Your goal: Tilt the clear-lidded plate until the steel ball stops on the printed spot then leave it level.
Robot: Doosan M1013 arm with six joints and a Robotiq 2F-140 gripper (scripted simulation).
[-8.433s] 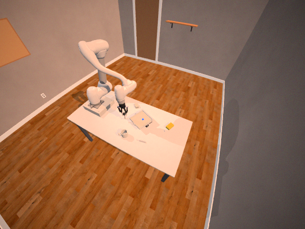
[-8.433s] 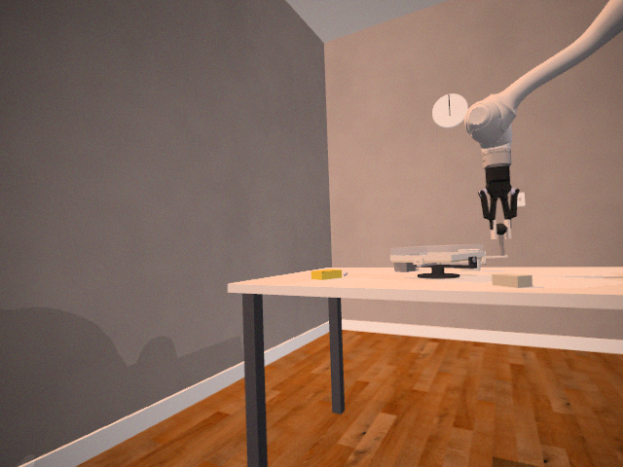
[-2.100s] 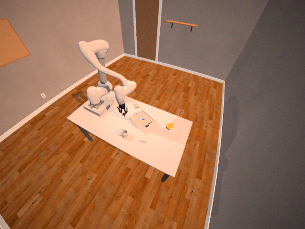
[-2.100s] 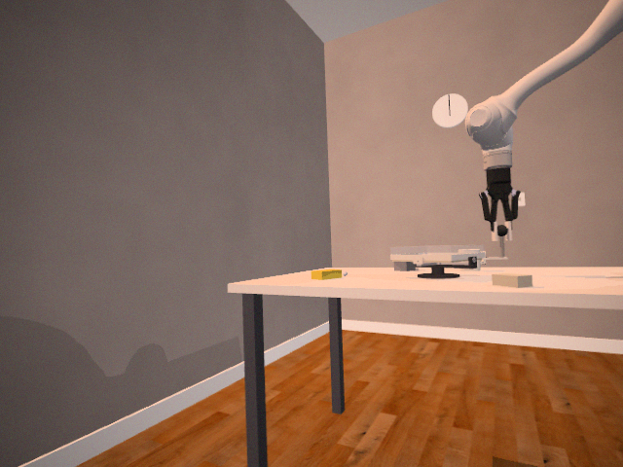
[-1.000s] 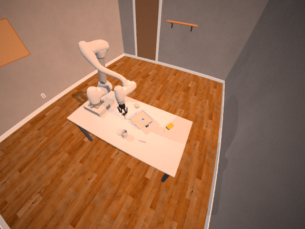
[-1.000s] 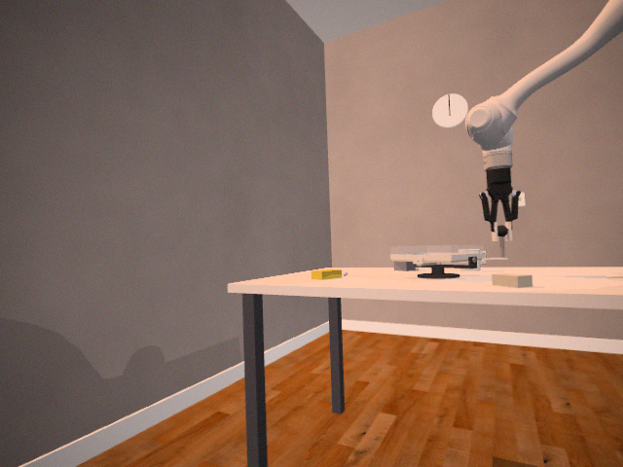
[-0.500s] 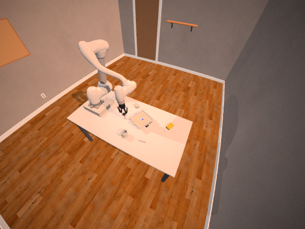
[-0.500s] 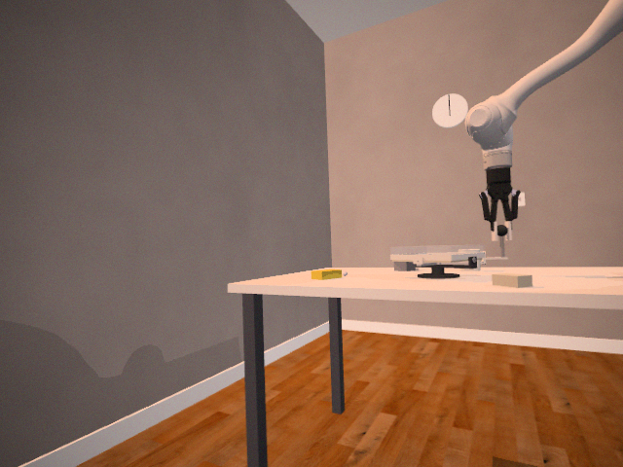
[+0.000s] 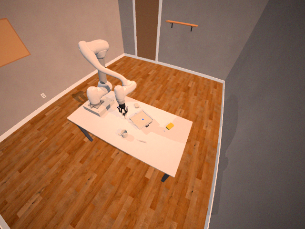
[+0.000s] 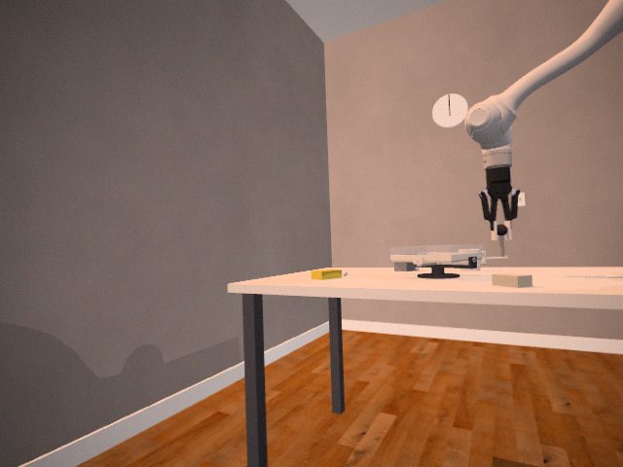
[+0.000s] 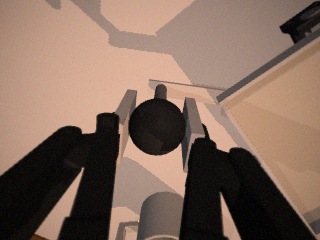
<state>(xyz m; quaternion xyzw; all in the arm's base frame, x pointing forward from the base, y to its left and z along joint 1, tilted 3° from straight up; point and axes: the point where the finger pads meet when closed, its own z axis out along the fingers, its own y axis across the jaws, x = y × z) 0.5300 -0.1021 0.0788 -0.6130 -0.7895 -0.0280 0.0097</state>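
Note:
The clear-lidded plate (image 9: pixel 141 119) sits on a black pedestal (image 10: pixel 437 274) in the middle of the white table. A blue printed spot (image 9: pixel 143 119) marks its centre. I cannot make out the steel ball. A thin handle rises from the plate's edge on the robot's side and ends in a black knob (image 11: pixel 156 126). My gripper (image 11: pixel 159 109) points down and is shut on this knob, as the side view (image 10: pixel 501 230) and the overhead view (image 9: pixel 123 112) also show. From the side the plate (image 10: pixel 436 253) looks close to level.
A grey mug (image 9: pixel 124 133) stands in front of the plate, with a small pen-like stick (image 9: pixel 141 141) near it. A yellow block (image 9: pixel 169 126) lies to the right. A beige block (image 9: pixel 136 105) lies behind the plate. The robot base (image 9: pixel 97 106) takes the table's left end.

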